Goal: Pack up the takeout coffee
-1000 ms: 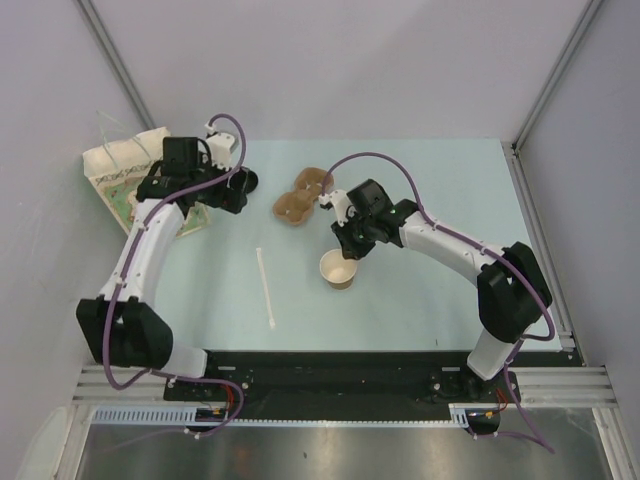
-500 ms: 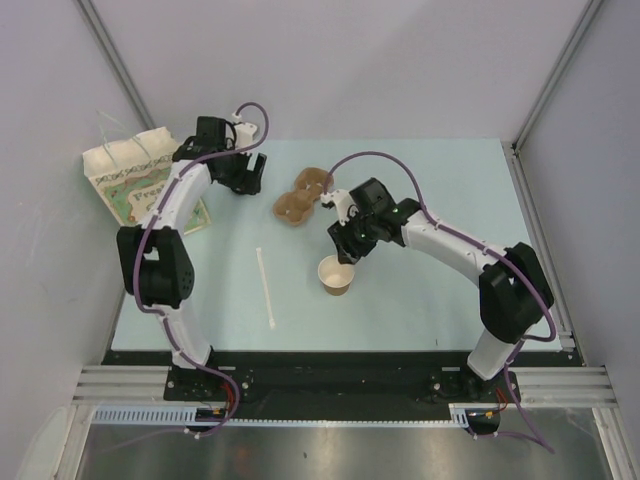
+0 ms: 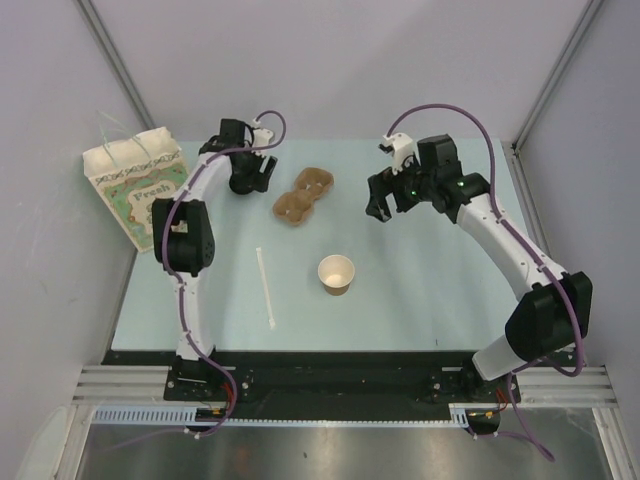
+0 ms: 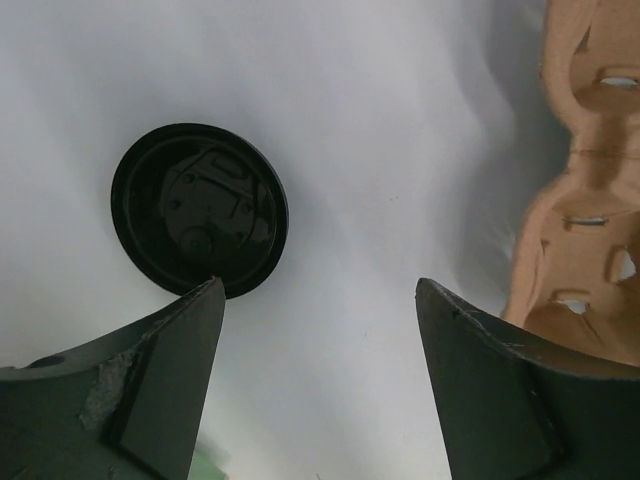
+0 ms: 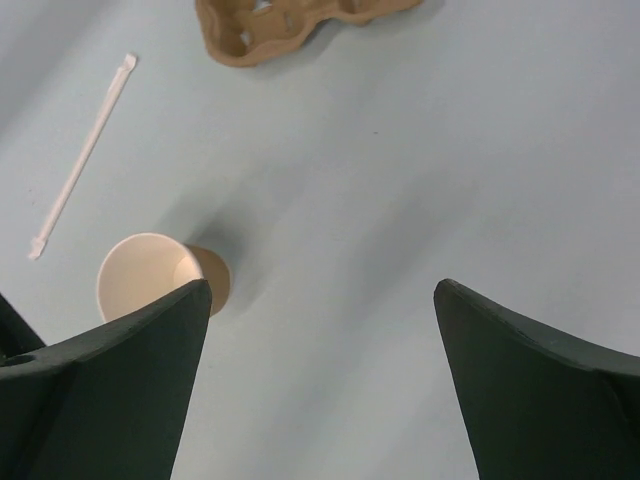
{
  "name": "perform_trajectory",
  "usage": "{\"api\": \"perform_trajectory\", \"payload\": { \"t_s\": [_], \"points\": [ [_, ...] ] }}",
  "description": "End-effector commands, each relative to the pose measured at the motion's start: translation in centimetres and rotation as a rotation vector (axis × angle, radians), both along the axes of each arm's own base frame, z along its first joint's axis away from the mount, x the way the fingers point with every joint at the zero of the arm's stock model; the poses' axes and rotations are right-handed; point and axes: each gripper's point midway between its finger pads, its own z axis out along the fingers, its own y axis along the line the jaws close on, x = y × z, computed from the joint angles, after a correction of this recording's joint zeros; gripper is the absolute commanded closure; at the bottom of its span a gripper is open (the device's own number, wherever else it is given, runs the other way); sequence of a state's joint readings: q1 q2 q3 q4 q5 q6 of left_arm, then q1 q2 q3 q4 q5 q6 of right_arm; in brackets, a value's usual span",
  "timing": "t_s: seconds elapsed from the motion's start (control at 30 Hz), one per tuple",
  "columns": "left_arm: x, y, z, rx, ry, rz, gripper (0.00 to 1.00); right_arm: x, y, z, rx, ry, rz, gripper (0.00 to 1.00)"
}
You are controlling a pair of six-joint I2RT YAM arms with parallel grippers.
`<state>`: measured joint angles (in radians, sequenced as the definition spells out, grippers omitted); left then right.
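Observation:
The takeout coffee cup point(image 3: 336, 273) stands upright and lidless on the table, a tan paper cup with a white inside; it also shows in the right wrist view point(image 5: 150, 280). Its black lid point(image 4: 200, 208) lies flat on the table in the left wrist view, just beyond the left fingertip. My left gripper point(image 3: 250, 180) point(image 4: 318, 285) hovers at the back left, open and empty. My right gripper point(image 3: 382, 208) point(image 5: 322, 285) hangs open and empty, behind and to the right of the cup.
A brown pulp cup carrier point(image 3: 303, 196) point(image 4: 585, 200) lies between the two grippers. A white stir stick point(image 3: 265, 287) lies left of the cup. A printed paper bag point(image 3: 135, 190) stands at the table's left edge.
My right gripper opened, let go of the cup and pulled up and back to the right. The left arm swung from the bag toward the back middle, over the lid.

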<state>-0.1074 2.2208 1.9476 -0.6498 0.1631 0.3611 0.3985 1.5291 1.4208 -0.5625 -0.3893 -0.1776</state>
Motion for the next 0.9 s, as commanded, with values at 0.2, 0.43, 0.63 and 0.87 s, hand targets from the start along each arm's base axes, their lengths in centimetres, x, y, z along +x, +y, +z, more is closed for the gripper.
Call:
{"api": "perform_trajectory", "payload": {
  "t_s": [0.2, 0.43, 0.63, 0.87],
  "points": [
    [2.8, 0.3, -1.7, 0.074, -0.048, -0.05, 0.25, 2.0, -5.2, 4.0, -0.054, -0.127, -0.09, 0.0],
    [2.9, 0.8, -4.2, 0.09, -0.022, -0.037, 0.38, 1.9, -6.8, 4.8, -0.045, -0.109, -0.14, 0.0],
    [2.9, 0.9, -4.7, 0.094, -0.011, -0.018, 0.58, 1.6, -7.7, 6.5, -0.017, -0.124, -0.198, 0.0],
    [2.7, 2.1, -4.6, 0.156, -0.006, -0.005, 0.78, 0.4, -7.9, 9.7, 0.075, -0.18, -0.165, 0.0]
  ]
}}
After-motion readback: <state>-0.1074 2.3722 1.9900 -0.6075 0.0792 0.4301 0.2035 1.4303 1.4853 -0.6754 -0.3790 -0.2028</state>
